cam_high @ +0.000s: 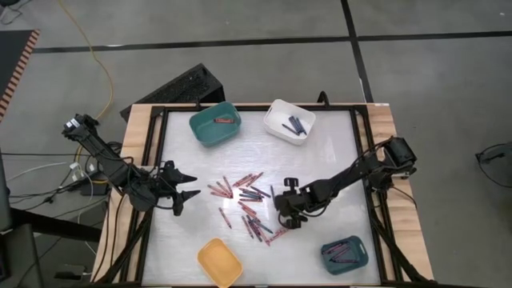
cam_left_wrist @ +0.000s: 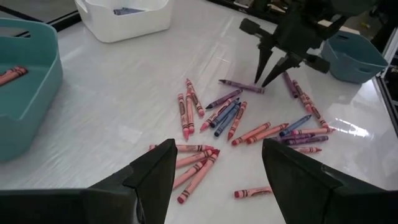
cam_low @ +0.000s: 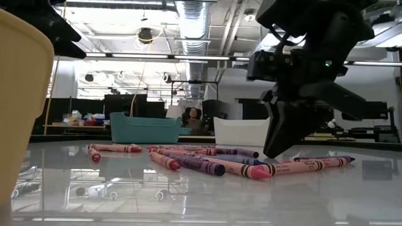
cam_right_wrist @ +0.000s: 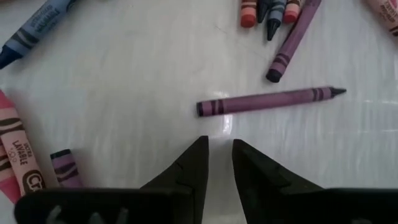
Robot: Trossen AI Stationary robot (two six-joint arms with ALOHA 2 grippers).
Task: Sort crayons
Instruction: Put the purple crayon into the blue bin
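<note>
While the left gripper (cam_high: 190, 190) waits spread, the right gripper (cam_right_wrist: 217, 163), narrowly parted, hovers beside a purple crayon (cam_right_wrist: 267, 100).

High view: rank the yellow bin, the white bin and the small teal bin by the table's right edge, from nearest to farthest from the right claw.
From the right claw:
1. Small teal bin, near right corner.
2. Yellow bin, near edge, toward the left.
3. White bin, far edge.

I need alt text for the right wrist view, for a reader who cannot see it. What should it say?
The right gripper, its two dark fingers slightly apart and holding nothing, points down at the white table just short of a single purple crayon lying flat. Other crayons lie around the edges.
</note>
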